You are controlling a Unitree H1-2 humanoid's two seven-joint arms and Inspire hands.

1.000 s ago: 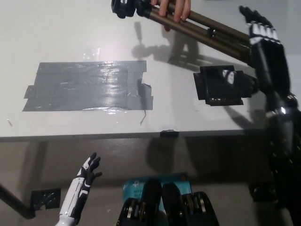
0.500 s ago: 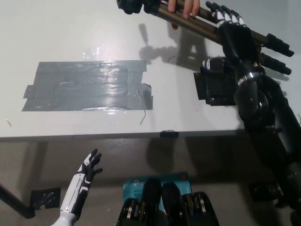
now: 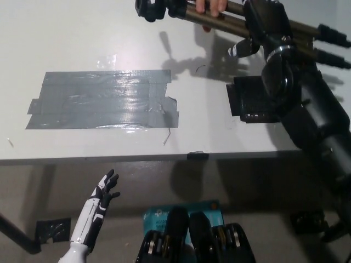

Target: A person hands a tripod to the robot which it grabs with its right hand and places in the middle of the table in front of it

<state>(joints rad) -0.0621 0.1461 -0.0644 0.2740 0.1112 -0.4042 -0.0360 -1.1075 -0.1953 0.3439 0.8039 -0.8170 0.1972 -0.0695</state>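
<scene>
Handover at the table's (image 3: 66, 33) far edge: right hand (image 3: 266, 22) on the tripod (image 3: 218, 22) — grip unseen — person's hand (image 3: 211, 5) holding; left hand (image 3: 105, 189) spread, idle; placing undone.

The white counter (image 3: 66, 38) fills the upper frame. A wide patch of grey tape (image 3: 101, 100) lies left of centre, a black patch (image 3: 249, 101) at right, and a small black strip (image 3: 197, 155) on its near edge.

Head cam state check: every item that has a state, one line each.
tripod: folded, above the table, held by person's hand
right robot hand: on the tripod legs, grip unclear
left robot hand: open, idle below the table edge
grey tape patch: stuck flat on table
black patch: flat on table, partly behind right arm
</scene>
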